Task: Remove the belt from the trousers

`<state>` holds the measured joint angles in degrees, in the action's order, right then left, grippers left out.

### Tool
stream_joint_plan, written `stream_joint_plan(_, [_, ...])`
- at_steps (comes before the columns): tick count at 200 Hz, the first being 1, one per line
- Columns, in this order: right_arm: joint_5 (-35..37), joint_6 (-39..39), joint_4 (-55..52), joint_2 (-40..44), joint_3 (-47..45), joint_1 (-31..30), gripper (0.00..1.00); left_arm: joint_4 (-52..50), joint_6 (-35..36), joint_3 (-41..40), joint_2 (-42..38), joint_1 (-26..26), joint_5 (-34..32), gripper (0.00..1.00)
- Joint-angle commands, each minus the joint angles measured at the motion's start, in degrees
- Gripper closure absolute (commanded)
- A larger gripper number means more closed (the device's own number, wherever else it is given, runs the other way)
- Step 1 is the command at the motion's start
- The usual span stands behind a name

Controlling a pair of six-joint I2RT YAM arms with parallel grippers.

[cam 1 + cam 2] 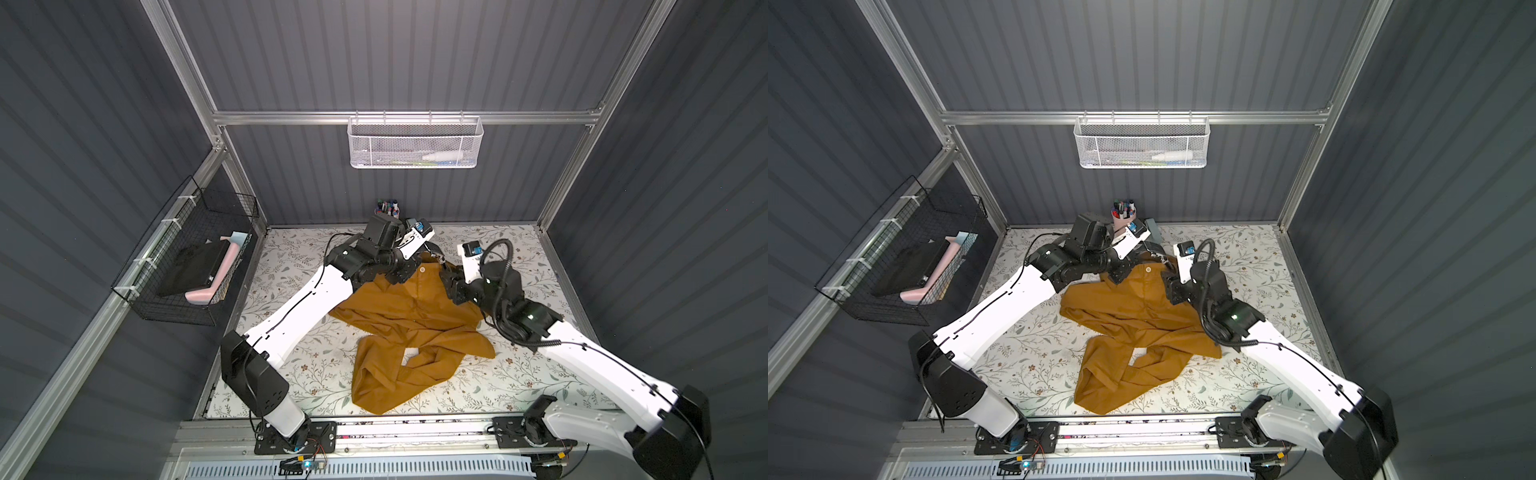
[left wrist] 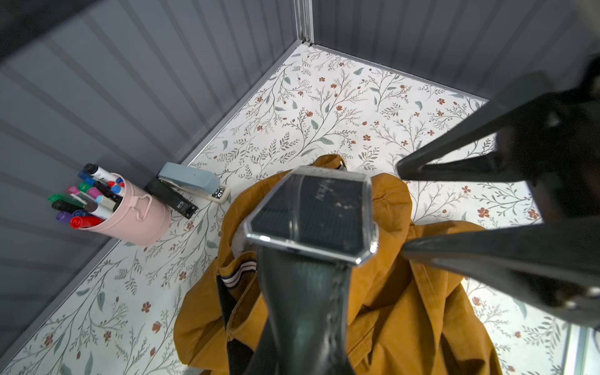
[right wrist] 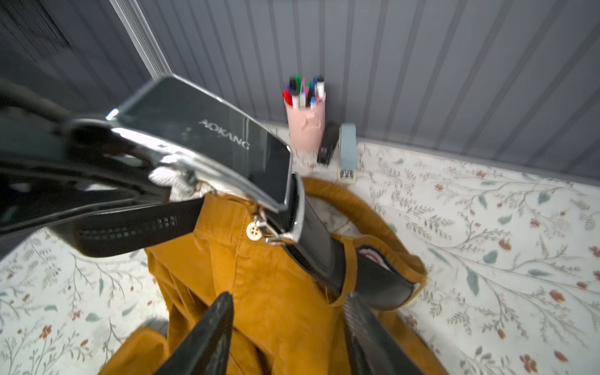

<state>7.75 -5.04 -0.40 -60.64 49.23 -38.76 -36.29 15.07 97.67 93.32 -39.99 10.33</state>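
Right tool (image 3: 289, 297) is hanging wide open at the bottom of the frame, gripping nothing, over the trousers (image 3: 259, 276) bunched on the worktop (image 3: 487, 243). The belt (image 3: 319, 256) is threading through their waist at center, and the left tool (image 3: 152, 191) is clamping its buckle (image 3: 207, 139), upper left. Pink pen cup (image 3: 305, 126) is sitting way back.

Matt mustard cloth trousers (image 3: 269, 292), a smooth, seemingly leather belt (image 3: 319, 255), its buckle (image 3: 207, 139) glossy metal.

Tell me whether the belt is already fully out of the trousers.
No: the right wrist view shows the belt threaded under a loop of the trousers.
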Motion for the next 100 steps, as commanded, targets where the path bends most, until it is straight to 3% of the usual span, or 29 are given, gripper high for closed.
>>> stream_joint_plan(1, [1.5, 2.8, 12.4, 5.7, -6.1, 0.0, 0.38, -9.8, -3.4, 5.4, 2.3, -0.1, 0.2, 1.00])
stream_joint_plan(27, [1.5, 9.2, 19.4, 9.9, -11.4, 0.1, 0.38, -15.7, -3.5, 10.6, 6.4, 0.0, 1.4, 1.00])
stream_joint_plan(63, [-1.2, 20.2, 16.7, 5.7, -7.4, 0.0, 0.40, -21.7, -3.7, 17.0, 10.6, 0.1, 4.4, 1.00])
stream_joint_plan(100, [-4.8, 30.8, 13.4, -0.1, -1.9, -0.2, 0.58, -24.4, -4.0, 19.7, 11.8, 0.3, 5.6, 1.00])
